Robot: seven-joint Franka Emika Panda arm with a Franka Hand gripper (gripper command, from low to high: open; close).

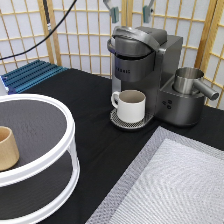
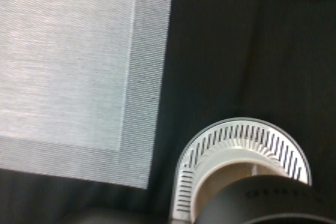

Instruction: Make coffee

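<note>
The coffee is out of view in both views. The dark grey coffee machine (image 1: 150, 65) stands at the back of the black table with its lid down. A cream-white mug (image 1: 131, 105) sits on its round drip tray (image 1: 120, 122). My gripper (image 1: 131, 11) hangs at the exterior view's top edge, just above the machine's lid. Its two fingertips (image 1: 114, 13) are apart with nothing between them, so it is open. From the wrist, I look down on the slotted drip tray (image 2: 247, 142) and the machine's dark head (image 2: 277, 202).
A white two-tier round shelf (image 1: 45, 165) fills the exterior view's left and carries a tan cup (image 1: 7, 148). A grey mat (image 1: 175, 185) lies at the bottom right, and a steel pitcher (image 1: 190, 82) sits on the machine's right side. A blue rack (image 1: 30, 75) lies at the far left.
</note>
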